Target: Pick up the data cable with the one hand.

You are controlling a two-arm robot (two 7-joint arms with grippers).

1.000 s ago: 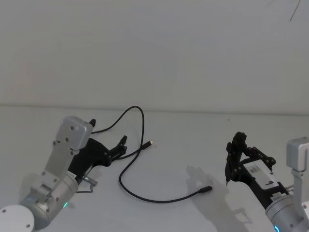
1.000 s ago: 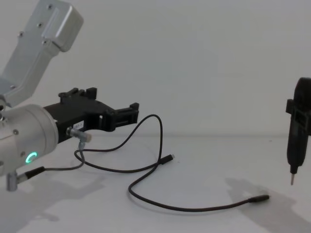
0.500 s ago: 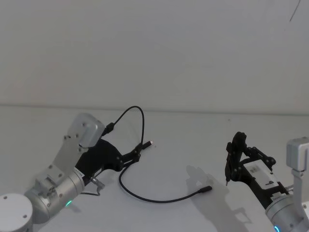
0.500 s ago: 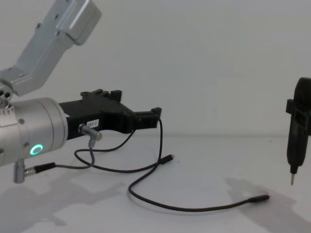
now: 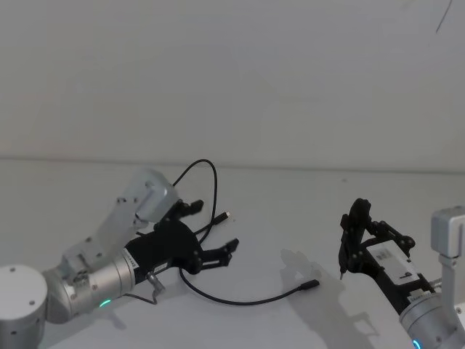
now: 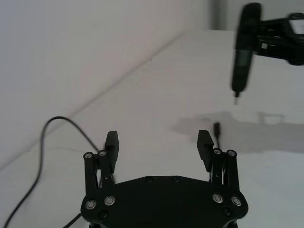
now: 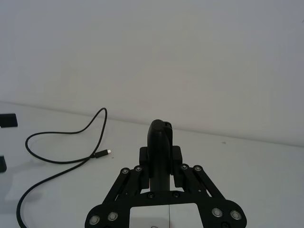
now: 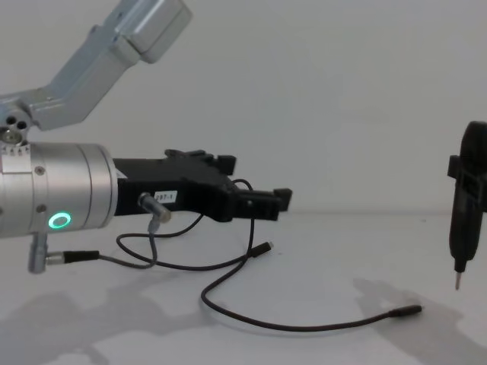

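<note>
The data cable is a thin black line curving over the white table, looping toward the back and ending in a silver-tipped plug and a black plug. From the chest it lies low in front. My left gripper hovers open over the cable's middle bend, hiding that stretch; nothing sits between its fingers. In the left wrist view the cable's loop and black plug flank the gripper. The chest view shows the same gripper above the cable. My right gripper stays at the right, shut on a dark pointed tool.
A grey wire with silver elbow connectors hangs from my left wrist, close to the cable. The dark tool stands upright above the table at the right, tip down. A plain wall closes the back.
My left arm has swung forward and to the right, and its open gripper has turned and come over the cable's bend. The cable and the right arm have not moved.
</note>
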